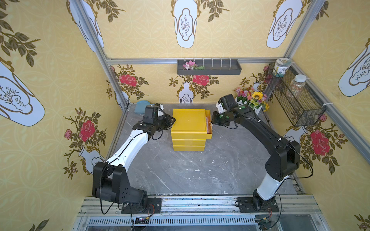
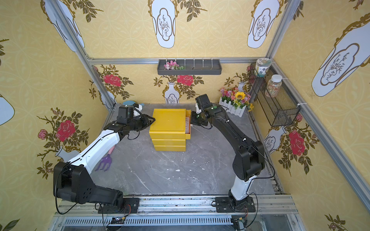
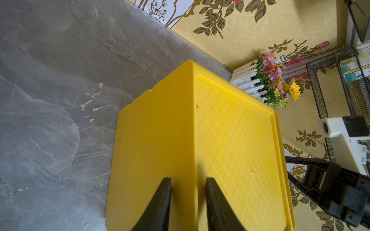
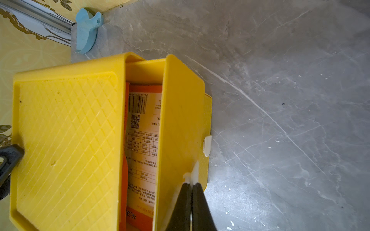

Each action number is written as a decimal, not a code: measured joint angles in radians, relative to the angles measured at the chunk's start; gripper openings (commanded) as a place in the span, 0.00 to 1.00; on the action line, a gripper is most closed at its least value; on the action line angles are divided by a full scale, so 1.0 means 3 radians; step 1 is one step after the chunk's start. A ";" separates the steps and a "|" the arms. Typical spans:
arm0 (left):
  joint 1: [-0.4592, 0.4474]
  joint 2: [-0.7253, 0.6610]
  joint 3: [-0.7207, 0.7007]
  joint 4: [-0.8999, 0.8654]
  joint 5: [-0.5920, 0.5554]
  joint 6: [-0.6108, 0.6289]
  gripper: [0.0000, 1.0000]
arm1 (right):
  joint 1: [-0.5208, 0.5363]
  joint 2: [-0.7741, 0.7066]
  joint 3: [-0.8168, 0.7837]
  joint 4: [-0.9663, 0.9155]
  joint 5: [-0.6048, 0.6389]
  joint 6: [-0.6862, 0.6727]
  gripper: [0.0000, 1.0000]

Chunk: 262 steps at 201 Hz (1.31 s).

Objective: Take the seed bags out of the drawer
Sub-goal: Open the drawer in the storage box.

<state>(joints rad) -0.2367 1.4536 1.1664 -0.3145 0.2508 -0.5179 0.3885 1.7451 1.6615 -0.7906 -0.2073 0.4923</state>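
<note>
One white tab (image 4: 194, 172) on the yellow plastic chest's (image 1: 188, 120) ajar drawer (image 4: 180, 120) is pinched tight by the right gripper (image 4: 191, 185), orange-bordered seed bags (image 4: 143, 140) bared inside, the left gripper (image 3: 188, 179) held part-open astride its top edge.

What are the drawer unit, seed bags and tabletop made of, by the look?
drawer unit: likely moulded plastic, matte yellow; embossed diamond grid on top.
seed bags: printed paper or film, can't tell which; orange border, white barcode back.
tabletop: grey marble look, white veins; stone or printed laminate, unclear.
</note>
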 measured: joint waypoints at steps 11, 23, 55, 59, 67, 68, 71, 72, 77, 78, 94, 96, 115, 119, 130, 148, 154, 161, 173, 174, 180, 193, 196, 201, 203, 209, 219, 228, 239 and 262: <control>0.0000 -0.0003 -0.0004 0.0003 -0.0001 -0.0009 0.34 | -0.0033 -0.0017 -0.0015 -0.0020 0.0009 -0.0013 0.07; 0.0000 -0.0003 -0.0006 0.0006 -0.0001 -0.0010 0.34 | -0.0067 -0.0032 -0.0031 -0.0048 0.0010 -0.0037 0.07; 0.0001 -0.0004 -0.0009 0.0010 0.0000 -0.0019 0.33 | -0.0187 -0.0055 -0.0050 -0.0097 0.0006 -0.0084 0.07; 0.0000 -0.0004 -0.0009 0.0010 0.0000 -0.0019 0.34 | -0.0203 -0.0056 -0.0050 -0.0102 0.0006 -0.0084 0.07; 0.0000 -0.0004 -0.0009 0.0010 0.0000 -0.0020 0.33 | -0.0234 -0.0061 -0.0050 -0.0118 0.0005 -0.0094 0.07; 0.0000 -0.0004 -0.0009 0.0010 0.0000 -0.0020 0.34 | -0.0237 -0.0061 -0.0050 -0.0122 0.0005 -0.0097 0.07; 0.0000 -0.0004 -0.0009 0.0010 0.0000 -0.0020 0.34 | -0.0253 -0.0062 -0.0050 -0.0134 0.0005 -0.0109 0.07; 0.0000 -0.0004 -0.0009 0.0010 0.0000 -0.0020 0.33 | -0.0256 -0.0064 -0.0050 -0.0137 0.0004 -0.0113 0.07; 0.0000 -0.0003 -0.0009 0.0010 0.0000 -0.0020 0.34 | -0.0272 -0.0066 -0.0050 -0.0154 0.0000 -0.0128 0.07; 0.0000 -0.0003 -0.0009 0.0010 0.0000 -0.0020 0.34 | -0.0275 -0.0067 -0.0050 -0.0156 -0.0001 -0.0132 0.07; 0.0000 -0.0001 -0.0009 0.0011 0.0000 -0.0020 0.34 | -0.0328 -0.0067 -0.0050 -0.0164 -0.0017 -0.0164 0.07; 0.0000 -0.0001 -0.0009 0.0011 0.0000 -0.0020 0.34 | -0.0334 -0.0067 -0.0050 -0.0165 -0.0020 -0.0167 0.07; 0.0001 0.0008 -0.0009 0.0019 0.0003 -0.0019 0.34 | -0.0371 -0.0067 -0.0050 -0.0169 -0.0031 -0.0173 0.07; 0.0001 0.0009 -0.0009 0.0020 0.0003 -0.0019 0.34 | -0.0376 -0.0067 -0.0050 -0.0169 -0.0039 -0.0174 0.07; 0.0001 0.0010 -0.0009 0.0022 0.0005 -0.0019 0.33 | -0.0393 -0.0067 -0.0050 -0.0170 -0.0069 -0.0187 0.07; 0.0001 0.0011 -0.0009 0.0023 0.0011 -0.0019 0.33 | -0.0422 -0.0066 -0.0048 -0.0172 -0.0080 -0.0216 0.07; 0.0001 0.0013 -0.0009 0.0025 0.0013 -0.0019 0.33 | -0.0430 -0.0062 -0.0046 -0.0172 -0.0085 -0.0225 0.07; 0.0001 0.0013 -0.0009 0.0029 0.0014 -0.0019 0.33 | -0.0440 -0.0060 -0.0043 -0.0172 -0.0085 -0.0233 0.07; 0.0001 0.0011 -0.0013 0.0034 0.0015 -0.0019 0.33 | -0.0459 -0.0060 -0.0043 -0.0179 -0.0079 -0.0237 0.07; 0.0001 0.0011 -0.0014 0.0036 0.0015 -0.0019 0.33 | -0.0460 -0.0060 -0.0043 -0.0179 -0.0079 -0.0237 0.07; 0.0001 0.0010 -0.0018 0.0038 0.0015 -0.0019 0.33 | -0.0470 -0.0060 -0.0043 -0.0181 -0.0079 -0.0240 0.07; 0.0001 0.0009 -0.0024 0.0051 0.0017 -0.0019 0.33 | -0.0483 -0.0060 -0.0043 -0.0182 -0.0083 -0.0249 0.07; 0.0001 0.0008 -0.0027 0.0055 0.0019 -0.0019 0.33 | -0.0486 -0.0060 -0.0043 -0.0182 -0.0081 -0.0251 0.07; 0.0001 0.0006 -0.0031 0.0061 0.0020 -0.0019 0.33 | -0.0490 -0.0060 -0.0043 -0.0182 -0.0081 -0.0256 0.07; 0.0001 0.0006 -0.0032 0.0061 0.0020 -0.0019 0.33 | -0.0492 -0.0060 -0.0043 -0.0182 -0.0083 -0.0257 0.07; 0.0001 0.0005 -0.0033 0.0065 0.0022 -0.0019 0.33 | -0.0498 -0.0060 -0.0043 -0.0183 -0.0083 -0.0258 0.07; 0.0001 0.0004 -0.0037 0.0071 0.0022 -0.0019 0.33 | -0.0510 -0.0060 -0.0043 -0.0184 -0.0088 -0.0258 0.07; 0.0001 0.0004 -0.0041 0.0076 0.0023 -0.0019 0.33 | -0.0516 -0.0060 -0.0043 -0.0184 -0.0084 -0.0259 0.07; 0.0001 0.0004 -0.0042 0.0083 0.0023 -0.0019 0.33 | -0.0523 -0.0060 -0.0043 -0.0186 -0.0080 -0.0259 0.07; 0.0001 0.0004 -0.0045 0.0086 0.0023 -0.0019 0.34 | -0.0539 -0.0060 -0.0043 -0.0186 -0.0083 -0.0261 0.07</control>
<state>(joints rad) -0.2363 1.4548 1.1530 -0.2886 0.2577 -0.5236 0.2268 1.7271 1.6485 -0.8463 -0.2321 0.4141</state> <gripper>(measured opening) 0.334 0.073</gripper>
